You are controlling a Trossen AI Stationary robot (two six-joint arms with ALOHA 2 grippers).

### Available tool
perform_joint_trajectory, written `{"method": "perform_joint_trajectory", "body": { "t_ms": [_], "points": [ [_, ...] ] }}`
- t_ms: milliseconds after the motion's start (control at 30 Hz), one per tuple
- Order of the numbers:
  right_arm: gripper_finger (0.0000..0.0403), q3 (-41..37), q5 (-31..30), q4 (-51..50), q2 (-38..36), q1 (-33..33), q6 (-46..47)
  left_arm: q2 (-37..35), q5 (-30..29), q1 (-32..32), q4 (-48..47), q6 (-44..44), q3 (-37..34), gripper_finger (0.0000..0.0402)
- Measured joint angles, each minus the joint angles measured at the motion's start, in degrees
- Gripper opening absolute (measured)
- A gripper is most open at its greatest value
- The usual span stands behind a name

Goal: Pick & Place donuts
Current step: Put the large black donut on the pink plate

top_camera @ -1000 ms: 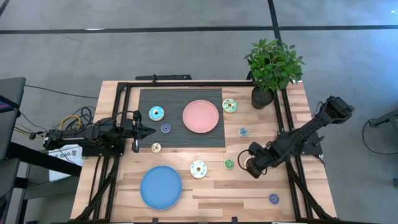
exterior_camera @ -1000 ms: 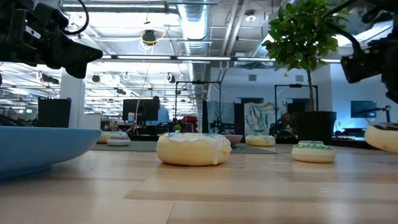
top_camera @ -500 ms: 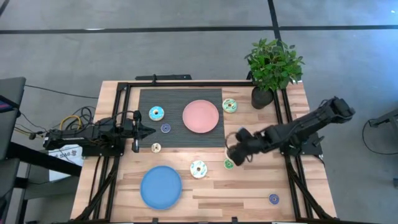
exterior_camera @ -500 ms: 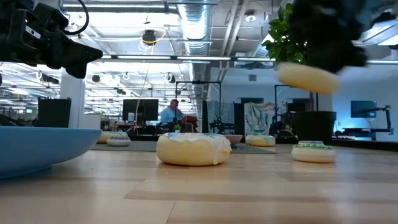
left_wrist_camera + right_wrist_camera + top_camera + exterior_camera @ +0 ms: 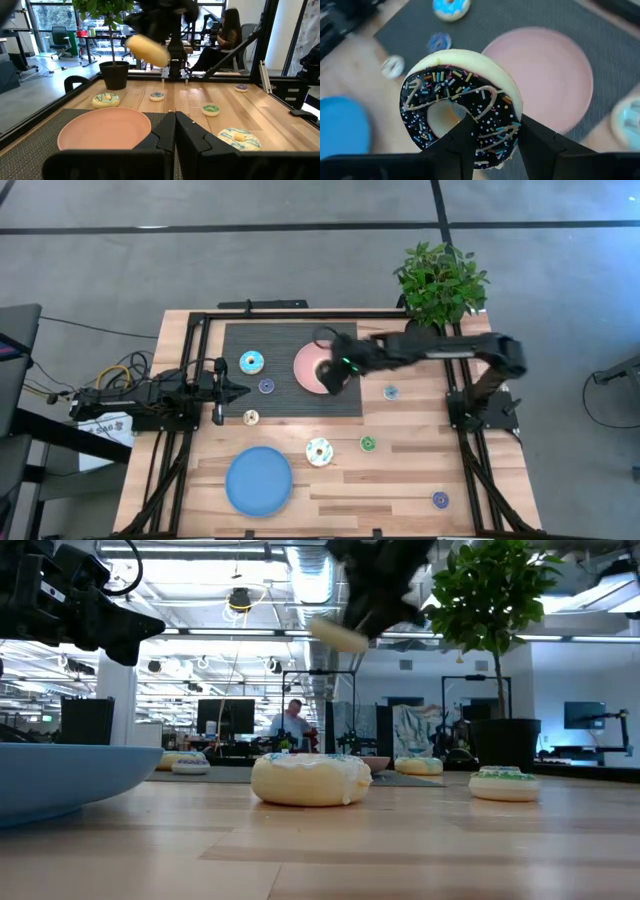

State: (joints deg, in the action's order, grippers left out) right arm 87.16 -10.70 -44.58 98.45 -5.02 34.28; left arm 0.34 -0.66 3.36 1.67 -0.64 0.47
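Observation:
My right gripper [image 5: 330, 371] hangs over the pink plate [image 5: 305, 352] on the dark mat, shut on a cream donut with dark sprinkled icing [image 5: 455, 107], which also shows in the low view [image 5: 338, 635] and in the left wrist view [image 5: 147, 50]. Other donuts lie flat on the table: light blue [image 5: 252, 362], small purple [image 5: 266, 386], small cream [image 5: 251, 417], white [image 5: 319, 451], small green [image 5: 368, 443], small teal [image 5: 390, 392]. My left gripper [image 5: 236, 390] waits shut at the mat's left edge. My right gripper holds the donut's ring by one side [image 5: 495, 135]: one finger [image 5: 462, 137] stands at the hole and the other [image 5: 537, 142] outside the ring. The fingers slant down from the table's right side. The donut is tilted and lifted clear, high over the pink plate.
A blue plate [image 5: 258, 480] lies near the front edge. A potted plant [image 5: 438, 285] stands at the far right corner. Another small purple donut [image 5: 440, 499] lies at the front right. A black frame runs along the table's sides. People sit in the room beyond.
My right gripper has risen from the table's right side and swung toward the far left, ending over the pink plate. The dark-iced donut has gone with it, lifted clear of the table.

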Motion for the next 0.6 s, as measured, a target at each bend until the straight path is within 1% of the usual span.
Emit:
{"method": "perform_joint_trajectory", "body": {
  "t_ms": [133, 200, 300, 400, 533, 600],
  "points": [
    [0.0123, 6.5, 3.2, -1.2, 8.9, -4.7, -1.7, 0.0, 0.0, 0.0, 0.0, 0.0, 0.0, 0.0000],
    [0.0123, 8.5, 4.9, -1.7, 12.9, -6.8, -1.7, 0.0, 0.0, 0.0, 0.0, 0.0, 0.0, 0.0000],
    [0.0123, 10.4, 5.2, -1.8, 17.6, -9.3, -1.7, 0.0, 0.0, 0.0, 0.0, 0.0, 0.0, 0.0000],
    [0.0123, 11.1, 5.3, -1.0, 21.2, -11.5, -1.5, 0.0, 0.0, 0.0, 0.0, 0.0, 0.0, 0.0000],
    [0.0123, 11.1, 8.5, -0.4, 24.4, -14.3, 0.0, 0.0, 0.0, 0.0, 0.0, 0.0, 0.0, 0.0000],
    [0.0123, 11.1, 9.3, -0.8, 24.9, -15.3, 0.1, 0.0, 0.0, 0.0, 0.0, 0.0, 0.0, 0.0000]
  ]
}}
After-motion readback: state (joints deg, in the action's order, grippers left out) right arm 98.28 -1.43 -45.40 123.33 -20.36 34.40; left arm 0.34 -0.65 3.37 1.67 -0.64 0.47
